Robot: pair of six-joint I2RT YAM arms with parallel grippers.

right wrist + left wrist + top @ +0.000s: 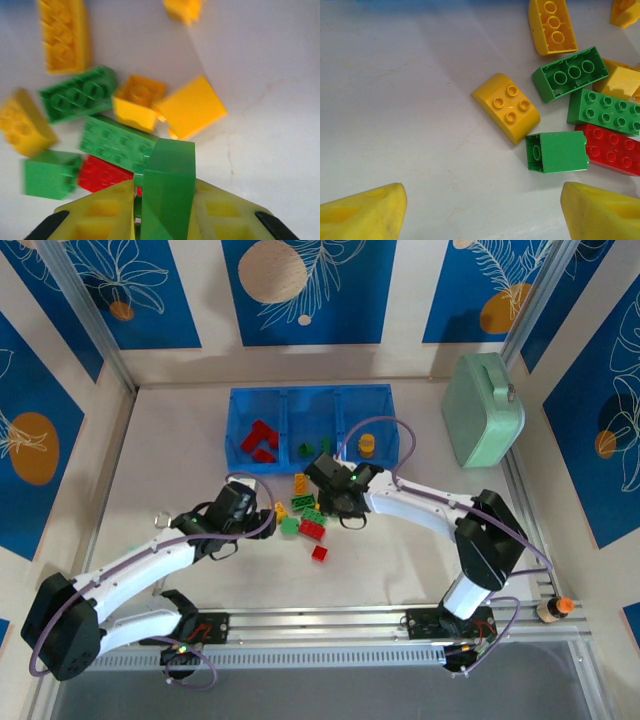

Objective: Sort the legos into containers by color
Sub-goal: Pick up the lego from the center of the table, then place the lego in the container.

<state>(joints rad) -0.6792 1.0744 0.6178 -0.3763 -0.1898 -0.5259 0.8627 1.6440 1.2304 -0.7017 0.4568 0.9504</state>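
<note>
A loose pile of legos in red, green and yellow lies in front of the blue three-compartment tray. Red bricks sit in its left compartment, green ones in the middle, a yellow-orange one in the right. My right gripper is over the pile's right side, shut on a green brick that stands on edge between its fingers. My left gripper hangs open just left of the pile, with bare table between its fingers. A yellow rounded brick and a green brick lie just ahead of it.
A mint-green rounded case stands at the back right. A single red brick lies apart, nearer than the pile. A small orange-capped bottle sits at the right end of the front rail. Bare table lies left of the pile.
</note>
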